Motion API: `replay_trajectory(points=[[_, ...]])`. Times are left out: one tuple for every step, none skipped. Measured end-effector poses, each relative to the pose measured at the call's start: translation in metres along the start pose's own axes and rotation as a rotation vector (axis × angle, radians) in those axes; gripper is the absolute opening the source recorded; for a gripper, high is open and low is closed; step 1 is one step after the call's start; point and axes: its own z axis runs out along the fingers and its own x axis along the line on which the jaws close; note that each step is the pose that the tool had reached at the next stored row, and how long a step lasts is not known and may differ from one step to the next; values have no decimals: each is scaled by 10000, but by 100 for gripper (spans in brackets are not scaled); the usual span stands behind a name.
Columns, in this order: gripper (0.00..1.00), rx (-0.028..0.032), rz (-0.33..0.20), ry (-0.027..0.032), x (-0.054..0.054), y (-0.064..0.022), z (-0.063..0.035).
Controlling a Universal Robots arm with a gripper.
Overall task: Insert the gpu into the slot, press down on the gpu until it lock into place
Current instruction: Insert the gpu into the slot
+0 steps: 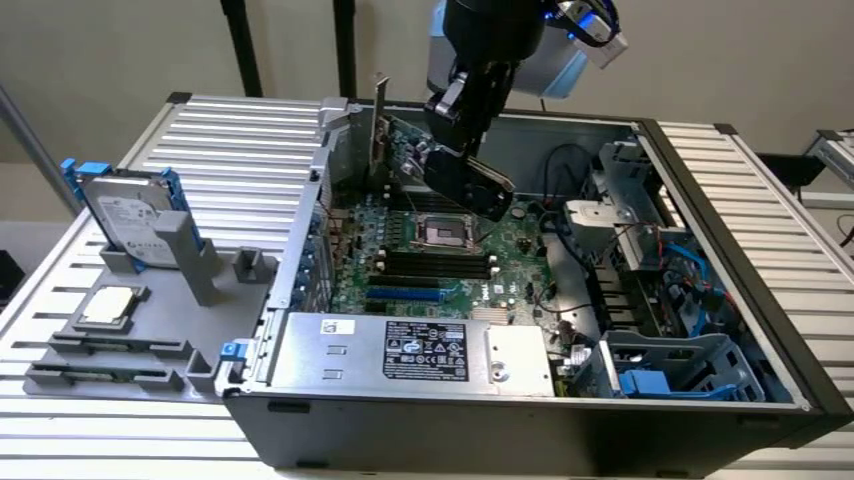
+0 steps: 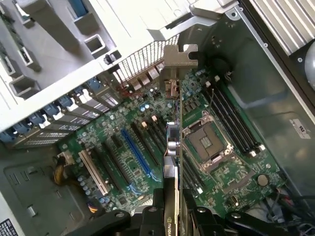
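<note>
in the exterior view, nearest the camera and in front of the cpu socket [image 1: 447, 232], a silver labelled power supply [image 1: 414, 350] is seen lying along the front wall of the open computer case [image 1: 747, 330]. between that box and the cpu socket, the slot [image 1: 400, 296] is seen as a bright-blue strip on the green motherboard [image 1: 514, 270], uncovered, with black slots [image 1: 430, 264] laid between it and the socket.

just above and beyond the cpu socket, the gpu [image 1: 467, 185] is held tilted in the air, apart from the board. it is clamped by the gripper [image 1: 458, 150], whose fingers are closed against the card's two faces.

in the wrist view the gpu [image 2: 171, 172] is seen edge-on, lined up between the slot [image 2: 137, 152] and the cpu socket [image 2: 206, 142], nearer the socket. its metal bracket [image 2: 179, 59] is seen at the far end, near the case's rear wall.

well off to the exterior view's left of the cpu socket, outside the case, a hard drive [image 1: 130, 210] is stood upright on a grey fixture [image 1: 200, 330].
</note>
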Motion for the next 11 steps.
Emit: replay_trajectory(points=[[26,-6,-174,-8,0,0,5],[26,1,-355,-2,-1,-1,9],[26,15,-537,2,0,-1,12],[26,29,-717,3,0,-2,16],[26,44,-899,4,1,-2,21],[26,61,-1096,5,1,-2,25],[26,77,-1276,7,1,-3,29],[26,92,-1459,7,1,-3,34],[26,106,-1638,9,1,-4,38],[26,122,-1820,11,1,-4,42],[26,137,-2001,12,1,-4,46]])
